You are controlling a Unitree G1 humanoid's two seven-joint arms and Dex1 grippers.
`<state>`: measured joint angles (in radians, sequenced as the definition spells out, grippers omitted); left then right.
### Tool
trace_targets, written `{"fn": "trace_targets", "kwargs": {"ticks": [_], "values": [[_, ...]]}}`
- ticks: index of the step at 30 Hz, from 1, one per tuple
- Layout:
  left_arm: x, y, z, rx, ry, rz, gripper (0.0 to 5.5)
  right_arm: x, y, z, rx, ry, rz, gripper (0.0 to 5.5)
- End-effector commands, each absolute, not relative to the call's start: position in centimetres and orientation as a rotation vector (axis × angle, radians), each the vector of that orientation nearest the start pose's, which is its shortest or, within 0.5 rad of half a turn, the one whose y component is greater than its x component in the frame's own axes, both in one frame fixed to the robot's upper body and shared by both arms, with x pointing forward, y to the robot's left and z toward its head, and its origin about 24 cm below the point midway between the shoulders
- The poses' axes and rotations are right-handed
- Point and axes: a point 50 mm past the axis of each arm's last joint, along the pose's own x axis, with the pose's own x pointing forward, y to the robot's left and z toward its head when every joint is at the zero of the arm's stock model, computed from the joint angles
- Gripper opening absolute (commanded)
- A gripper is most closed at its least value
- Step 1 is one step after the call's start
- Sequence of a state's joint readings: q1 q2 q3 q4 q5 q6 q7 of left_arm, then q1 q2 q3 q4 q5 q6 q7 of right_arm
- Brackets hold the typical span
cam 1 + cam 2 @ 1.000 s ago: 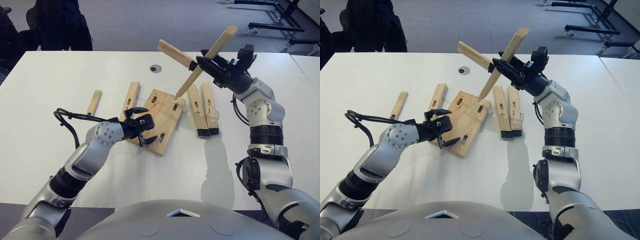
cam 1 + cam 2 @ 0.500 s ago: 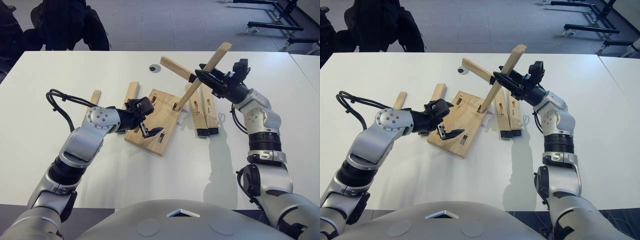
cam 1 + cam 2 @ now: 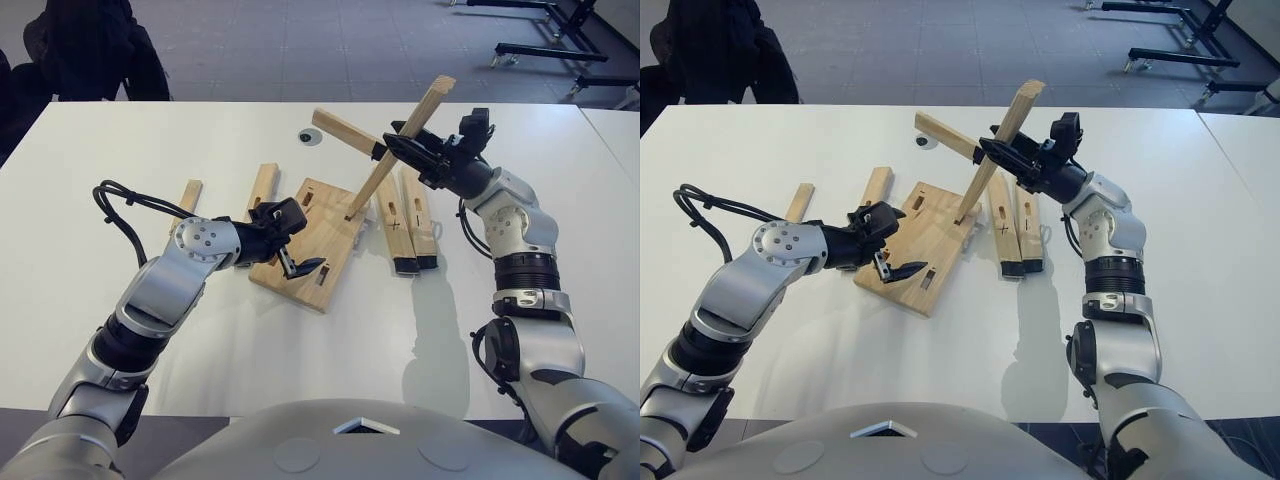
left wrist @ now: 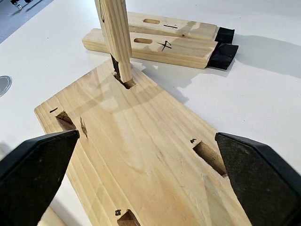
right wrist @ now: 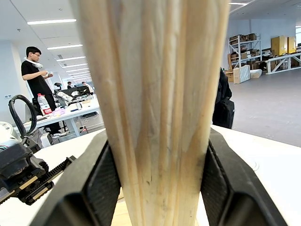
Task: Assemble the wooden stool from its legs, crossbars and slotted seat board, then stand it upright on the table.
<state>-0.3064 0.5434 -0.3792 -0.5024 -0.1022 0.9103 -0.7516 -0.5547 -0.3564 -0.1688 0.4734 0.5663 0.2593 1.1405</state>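
On my feed the white desk (image 3: 80, 200) carries every stool part. The biggest piece is the slotted seat board (image 3: 325, 235), lying flat and askew near the middle of the desk.

One leg (image 3: 375, 180) rises from the board at a slant, its top leaning away toward my right arm. Its lower tip sits in the slot (image 4: 123, 81) at the board's far right corner, though I cannot tell how deep it has gone. A crossbar (image 3: 345, 132) juts from this leg about halfway up, pointing left and away over the desk.

Just right of the board two legs (image 3: 390, 225) lie flat, side by side and touching, with black caps on their near ends. A fourth leg (image 3: 263, 188) lies by the board's left edge, its near end hidden behind my left arm. A short crossbar (image 3: 188, 200) lies farther left, well apart from the board.

My right pincer (image 3: 405, 150) is pinching the slanted leg where the crossbar meets it, a finger pressed to each side of the wood. My left pincer (image 3: 295, 250) is over the near left part of the board with its fingers (image 4: 37, 165) spread wide and nothing gripped. They do not touch the wood.

A small round grommet (image 3: 311, 136) sits in the desk beyond the board.
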Motion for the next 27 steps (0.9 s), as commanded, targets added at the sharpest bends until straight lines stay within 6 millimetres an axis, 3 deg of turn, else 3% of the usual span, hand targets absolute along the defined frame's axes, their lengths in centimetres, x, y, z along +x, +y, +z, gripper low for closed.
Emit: {"fn": "trace_targets", "kwargs": {"ticks": [1, 7, 14, 22, 27], "values": [[23.8, 10.9, 10.5, 0.498, 0.443, -1.05, 5.31, 32.4, -19.2, 11.1, 0.332, -0.08, 1.025, 2.08], [23.7, 10.8, 10.4, 0.504, 0.449, -1.067, 5.31, 32.4, -18.7, 11.0, 0.339, -0.084, 1.027, 2.08], [23.4, 10.7, 10.2, 0.495, 0.453, -1.063, 5.31, 33.3, -18.2, 13.2, 0.3, -0.12, 1.077, 2.08], [23.2, 10.6, 10.2, 0.5, 0.459, -1.079, 5.31, 32.6, -18.5, 10.9, 0.304, -0.036, 1.085, 2.08], [23.2, 10.7, 10.2, 0.505, 0.46, -1.085, 5.31, 32.8, -19.0, 10.9, 0.288, -0.026, 1.073, 2.08]]}}
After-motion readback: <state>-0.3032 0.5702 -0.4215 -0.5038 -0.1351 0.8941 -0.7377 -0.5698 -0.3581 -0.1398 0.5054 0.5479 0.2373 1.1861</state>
